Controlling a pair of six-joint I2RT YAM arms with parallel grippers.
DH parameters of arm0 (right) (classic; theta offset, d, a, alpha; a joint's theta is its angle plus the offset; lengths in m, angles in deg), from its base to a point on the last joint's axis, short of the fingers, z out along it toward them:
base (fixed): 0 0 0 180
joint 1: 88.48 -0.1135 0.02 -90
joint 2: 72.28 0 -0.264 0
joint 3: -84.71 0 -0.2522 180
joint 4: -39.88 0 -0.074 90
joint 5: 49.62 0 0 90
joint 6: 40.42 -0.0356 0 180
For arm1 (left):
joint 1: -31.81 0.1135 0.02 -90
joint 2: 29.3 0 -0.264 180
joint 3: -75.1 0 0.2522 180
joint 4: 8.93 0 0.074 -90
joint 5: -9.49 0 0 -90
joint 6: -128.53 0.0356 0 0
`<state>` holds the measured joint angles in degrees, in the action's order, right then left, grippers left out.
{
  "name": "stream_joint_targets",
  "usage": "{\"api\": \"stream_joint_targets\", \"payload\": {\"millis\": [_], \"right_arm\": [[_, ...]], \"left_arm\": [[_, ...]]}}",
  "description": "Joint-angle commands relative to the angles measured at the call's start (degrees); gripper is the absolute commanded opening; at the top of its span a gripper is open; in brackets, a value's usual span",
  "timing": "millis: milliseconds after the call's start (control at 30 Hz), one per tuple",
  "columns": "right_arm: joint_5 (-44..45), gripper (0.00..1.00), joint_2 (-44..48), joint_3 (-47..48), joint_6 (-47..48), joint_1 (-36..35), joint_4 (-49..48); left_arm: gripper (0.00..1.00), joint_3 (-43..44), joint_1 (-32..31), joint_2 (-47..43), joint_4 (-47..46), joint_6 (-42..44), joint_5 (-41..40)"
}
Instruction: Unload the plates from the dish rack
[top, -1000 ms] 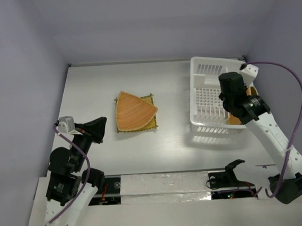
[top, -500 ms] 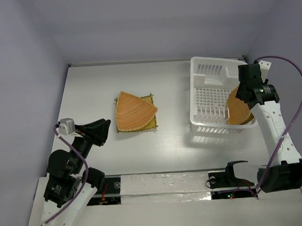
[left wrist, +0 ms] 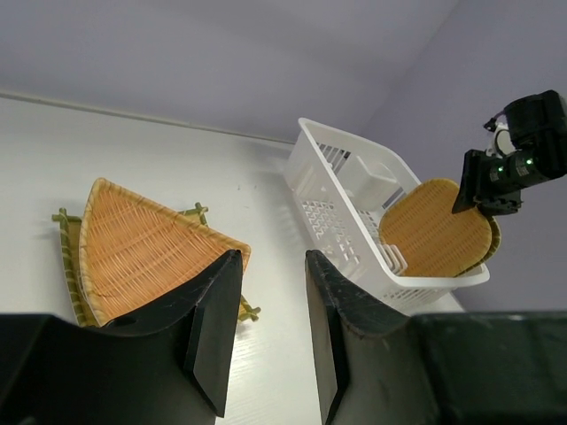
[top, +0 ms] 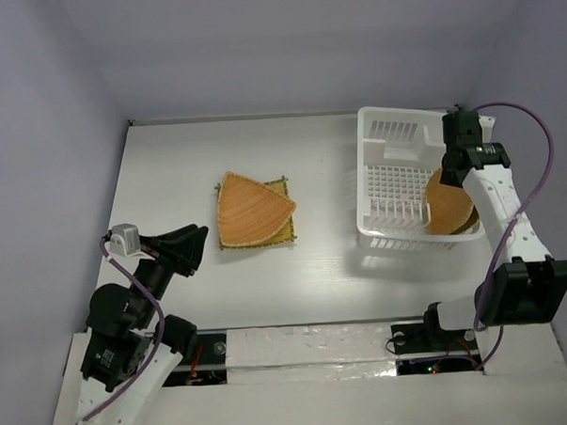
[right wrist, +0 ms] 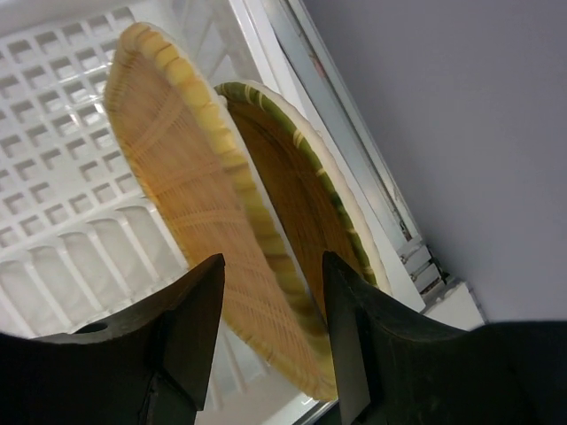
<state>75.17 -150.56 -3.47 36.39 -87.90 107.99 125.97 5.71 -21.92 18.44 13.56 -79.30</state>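
Plates (top: 450,205): two leaned in rack (top: 384,133).
Right end effector (right wrist: 270,266): apart, astride front plate (right wrist: 177,168); needed to close on that rim only.
Left end effector (left wrist: 272,261): apart, idle.

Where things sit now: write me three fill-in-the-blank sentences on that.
The white rack holds ___ plates. The fan-shaped plate lies on a green-edged plate that is ___ in shape. The right tool, above the rack, is ___.
Missing: two; square; open.
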Motion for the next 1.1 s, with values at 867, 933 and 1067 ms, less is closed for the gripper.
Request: {"api": "stream_joint_targets", "payload": {"millis": [867, 933, 1067], "right_arm": [[-3.0, 0.0, 5.2, 23.4, 3.9, 0.4, 8.4], [-6.0, 0.0, 6.9, 27.3, 2.6, -0.1, 8.6], [-21.9, 0.0, 11.3, 26.9, -1.7, -2.5, 3.1]], "left_arm": [[0.32, 0.5, -0.3, -1.3, -1.6, -0.7, -0.7], [0.32, 0.5, -0.3, -1.3, -1.7, -0.7, -0.7], [0.32, 0.4, -0.3, -1.1, -1.7, -0.7, -0.7]]}}
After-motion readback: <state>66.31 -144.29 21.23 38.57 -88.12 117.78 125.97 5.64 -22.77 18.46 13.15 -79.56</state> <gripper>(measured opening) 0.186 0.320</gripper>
